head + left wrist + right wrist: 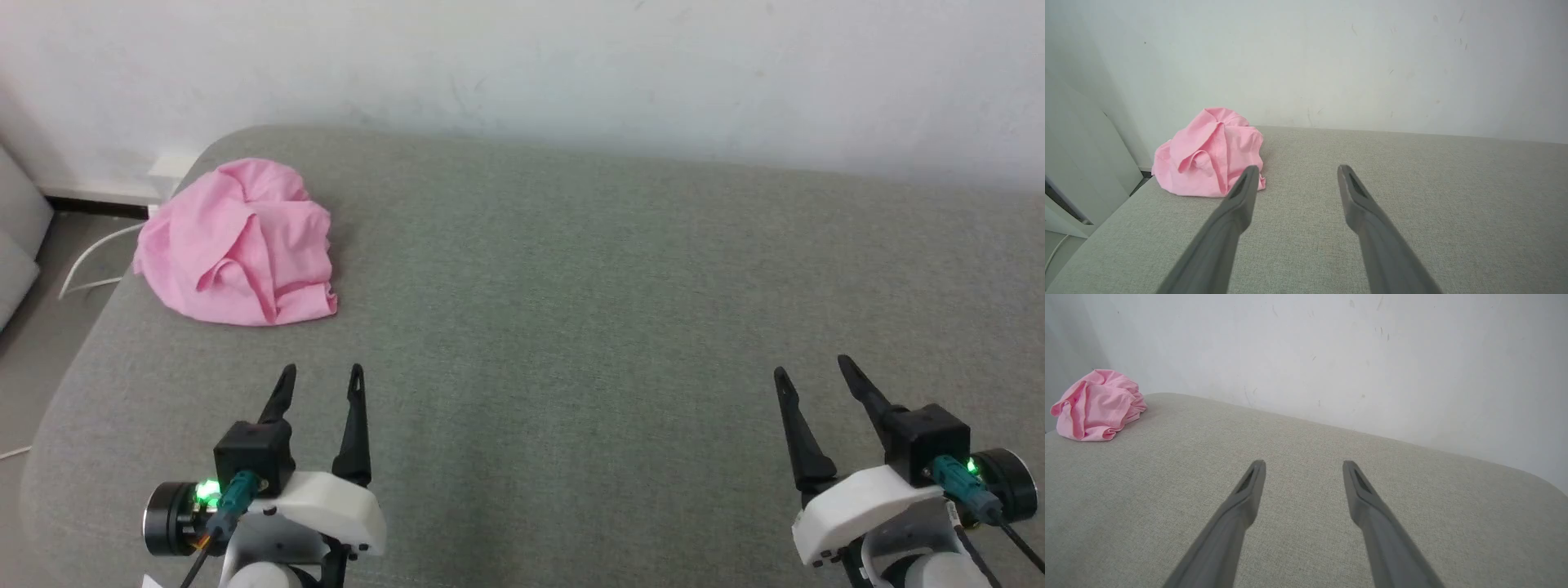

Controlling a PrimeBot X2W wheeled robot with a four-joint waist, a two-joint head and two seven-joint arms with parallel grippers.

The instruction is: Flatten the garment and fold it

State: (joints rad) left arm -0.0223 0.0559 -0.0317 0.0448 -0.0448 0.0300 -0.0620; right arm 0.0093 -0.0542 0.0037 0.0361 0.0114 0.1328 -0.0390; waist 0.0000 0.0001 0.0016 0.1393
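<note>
The pink garment [241, 245] lies crumpled in a heap at the far left corner of the grey cushioned surface [571, 327]. My left gripper [322, 371] hovers open near the front left, a short way in front of the heap and apart from it. In the left wrist view the garment [1208, 153] sits beyond and left of the gripper [1297, 168]. My right gripper [812, 365] is open at the front right, far from the cloth. The right wrist view has the garment [1096, 404] at its far left, with the gripper [1303, 463] holding nothing.
A pale wall [571, 65] rises behind the cushion. Left of the cushion's rounded corner the floor drops away, with a white cable [86, 261] and a wall socket [171, 167]. A pale panelled object [16, 237] stands at the far left.
</note>
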